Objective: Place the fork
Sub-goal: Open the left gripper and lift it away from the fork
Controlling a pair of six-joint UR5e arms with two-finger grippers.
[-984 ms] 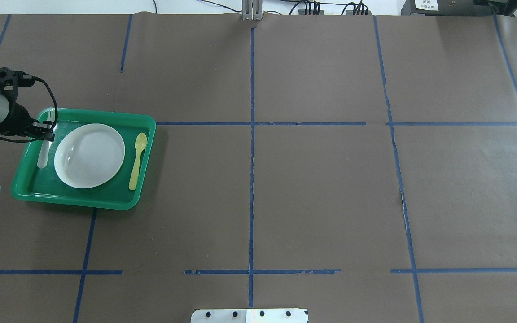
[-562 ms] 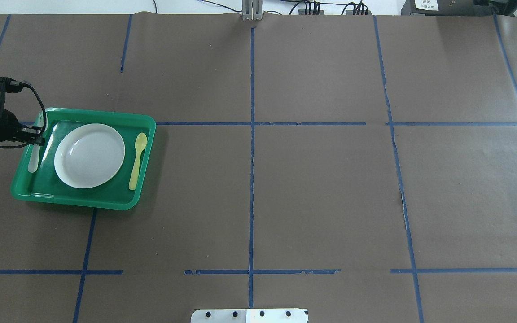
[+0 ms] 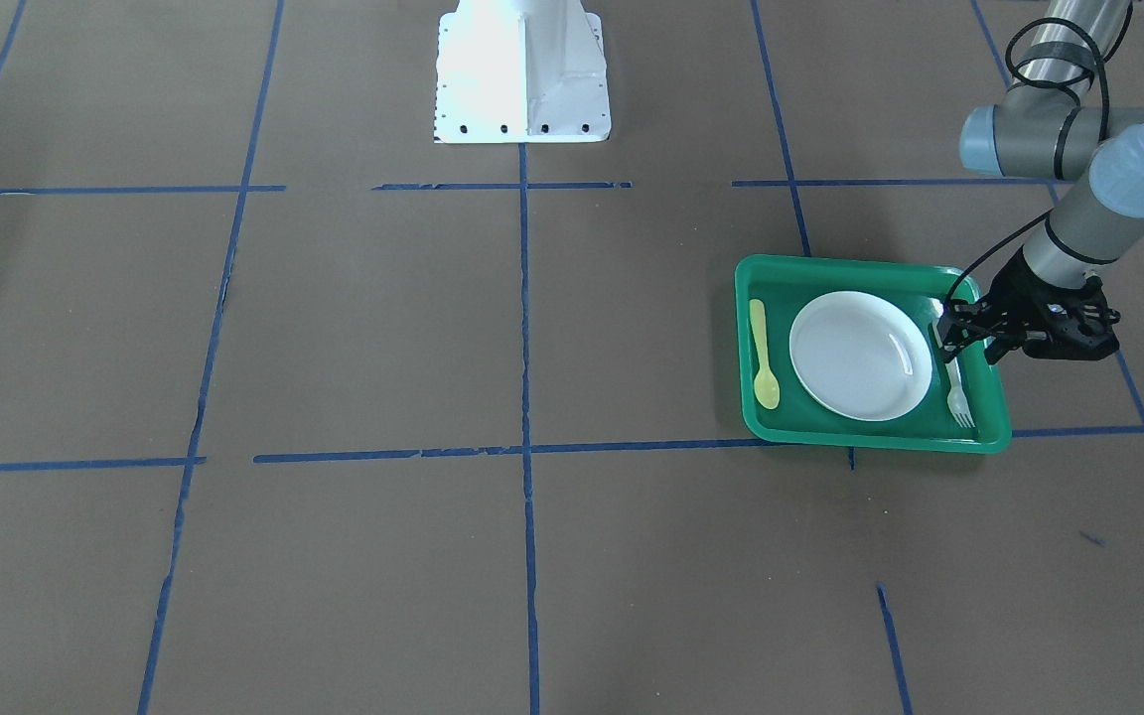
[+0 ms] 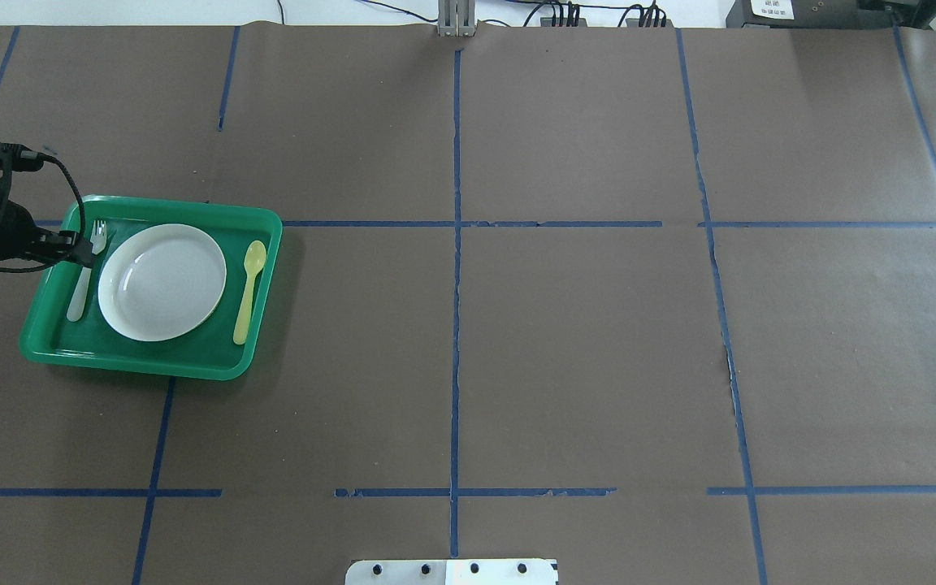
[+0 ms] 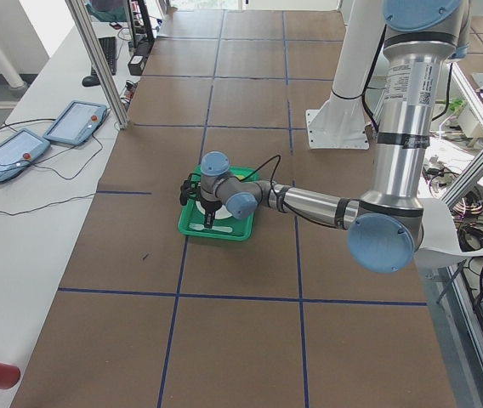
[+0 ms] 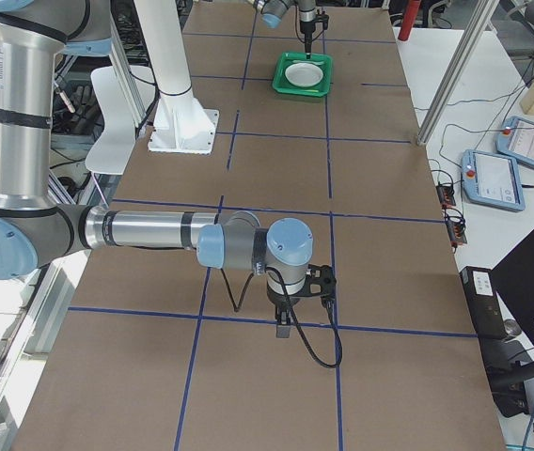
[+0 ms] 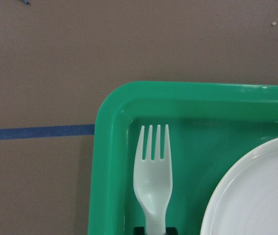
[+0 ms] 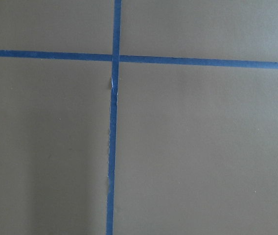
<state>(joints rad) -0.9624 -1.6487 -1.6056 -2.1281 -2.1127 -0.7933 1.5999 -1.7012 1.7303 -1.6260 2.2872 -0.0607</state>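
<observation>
Apparently this is the set-down step. From the front, the left gripper (image 3: pixel 959 341) hangs low over the tray (image 3: pixel 830 264), and the fork (image 3: pixel 958 393) lies between the plate (image 3: pixel 860 355) and the tray wall. Overhead, its long axis runs front to back, tines away from the robot. At the left wrist, the jaws are opening at its neck; next they should lift straight up. From the right side, the right gripper (image 6: pixel 290 310) shows, but its jaws cannot be judged.

Left arm extends nearly level, forearm low. Left gripper (image 4: pixel 83 255) angles downward, fingertips opening at the neck of the fork (image 7: pixel 152 178). Right arm extends level; right gripper (image 6: pixel 284 328) points straight down, but its jaws cannot be judged.
</observation>
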